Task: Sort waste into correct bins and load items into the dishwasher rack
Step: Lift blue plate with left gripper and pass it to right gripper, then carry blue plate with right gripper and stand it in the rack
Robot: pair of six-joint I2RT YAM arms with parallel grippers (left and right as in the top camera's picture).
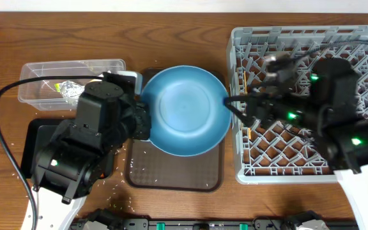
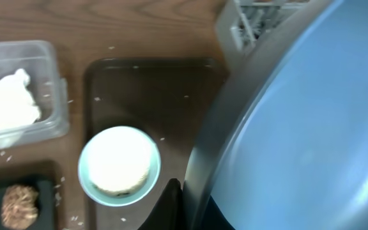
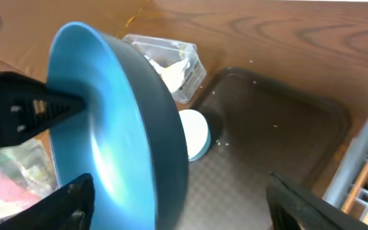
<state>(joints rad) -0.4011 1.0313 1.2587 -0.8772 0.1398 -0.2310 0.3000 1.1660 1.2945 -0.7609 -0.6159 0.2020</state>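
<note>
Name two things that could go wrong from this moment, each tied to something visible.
1. The blue plate is held at one edge by the left gripper alone; the right gripper straddles the opposite rim, not yet closed. An early release could drop it onto the brown tray, near the bowl.
2. A rim-only grip may let the plate swing or slip on the way to the rack.

Blue plate point(image 1: 187, 112), grey grid-patterned rack point(image 1: 241, 39), brown tray point(image 1: 171, 177), clear box point(image 1: 37, 69).
</note>
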